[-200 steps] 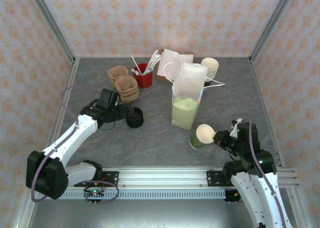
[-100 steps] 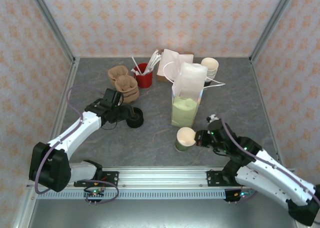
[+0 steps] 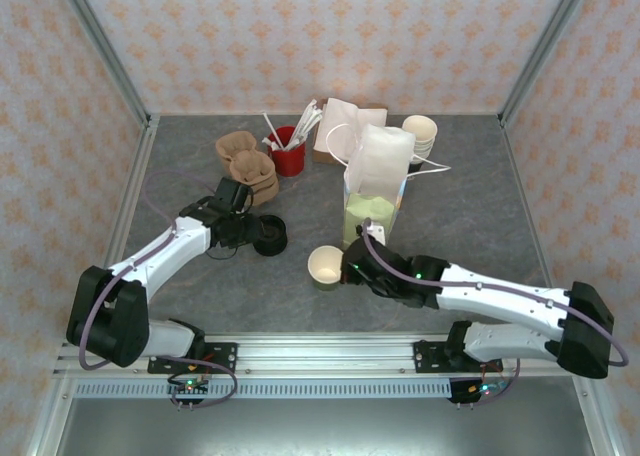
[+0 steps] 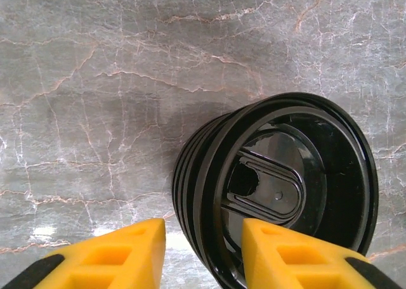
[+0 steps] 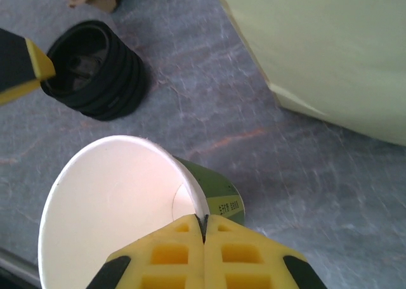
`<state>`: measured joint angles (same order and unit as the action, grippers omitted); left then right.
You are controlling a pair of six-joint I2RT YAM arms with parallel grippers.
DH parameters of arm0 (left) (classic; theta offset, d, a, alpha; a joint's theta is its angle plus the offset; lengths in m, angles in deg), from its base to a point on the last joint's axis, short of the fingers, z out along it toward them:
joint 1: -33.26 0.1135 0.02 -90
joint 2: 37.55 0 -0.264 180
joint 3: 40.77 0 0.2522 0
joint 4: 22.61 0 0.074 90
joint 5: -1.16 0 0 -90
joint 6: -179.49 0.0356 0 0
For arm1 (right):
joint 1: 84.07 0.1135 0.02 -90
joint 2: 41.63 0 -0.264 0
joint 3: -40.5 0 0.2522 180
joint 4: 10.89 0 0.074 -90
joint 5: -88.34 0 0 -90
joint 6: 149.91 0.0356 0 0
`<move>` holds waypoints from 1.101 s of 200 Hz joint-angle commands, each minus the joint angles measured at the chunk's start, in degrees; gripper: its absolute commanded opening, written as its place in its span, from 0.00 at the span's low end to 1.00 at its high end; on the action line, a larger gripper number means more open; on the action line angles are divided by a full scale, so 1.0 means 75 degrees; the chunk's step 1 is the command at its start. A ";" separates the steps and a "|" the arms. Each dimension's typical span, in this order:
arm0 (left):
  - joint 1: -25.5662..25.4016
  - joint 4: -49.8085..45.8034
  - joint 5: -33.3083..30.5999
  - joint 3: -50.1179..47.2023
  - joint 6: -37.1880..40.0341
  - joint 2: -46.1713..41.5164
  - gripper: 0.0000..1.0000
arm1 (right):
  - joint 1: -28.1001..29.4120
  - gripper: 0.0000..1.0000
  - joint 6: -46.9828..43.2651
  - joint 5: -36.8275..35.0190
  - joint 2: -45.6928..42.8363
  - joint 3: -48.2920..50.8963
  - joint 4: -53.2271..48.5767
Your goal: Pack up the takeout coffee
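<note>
Cup (image 3: 325, 264) moved w/ R hand (image 5: 204, 224), rim pinched tight, now near lid stack (image 3: 269, 235), on its right. L hand (image 4: 203, 229) has narrowed, jaws apart astride stack's rim, not clamped; lidding prob. next.

Widest free lane: bare counter (image 3: 470, 201) right of the paper bag (image 3: 375, 191), with only the bag's handle loop (image 3: 430, 169) poking into it. Narrow bare strip between lid stack (image 3: 270, 236) and green cup (image 3: 325, 266), tight for a claw. Left claw (image 3: 250, 231) straddling the stack's rim with jaws apart, left arm (image 3: 165, 256) blocking the diagonal from the front-left corner. Right claw (image 3: 346, 272) pinched on the tilted cup's wall just in front of the bag, right arm (image 3: 480, 296) lying across front right and closing that side. Small open patch front centre. Back row crowded: brown carriers (image 3: 248, 166), red cup with straws (image 3: 288, 156), cup stack (image 3: 421, 134), little room between.
</note>
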<state>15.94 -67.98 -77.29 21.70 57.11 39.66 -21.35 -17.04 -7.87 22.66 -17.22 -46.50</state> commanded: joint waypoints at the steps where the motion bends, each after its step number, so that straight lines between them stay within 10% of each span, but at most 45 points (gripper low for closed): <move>1: -0.0058 -0.0138 -0.0236 0.0215 0.0162 -0.0022 0.34 | 0.0051 0.00 0.0060 -0.0646 0.0211 -0.0449 0.0314; 220: -0.0053 0.0031 -0.0163 0.0244 0.0192 0.0248 0.20 | 0.0055 0.02 0.0308 -0.0612 0.2306 -0.1181 0.1225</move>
<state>15.94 -67.96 -77.29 21.72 58.05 40.73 -21.31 -15.51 -11.11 39.75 -24.28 -38.70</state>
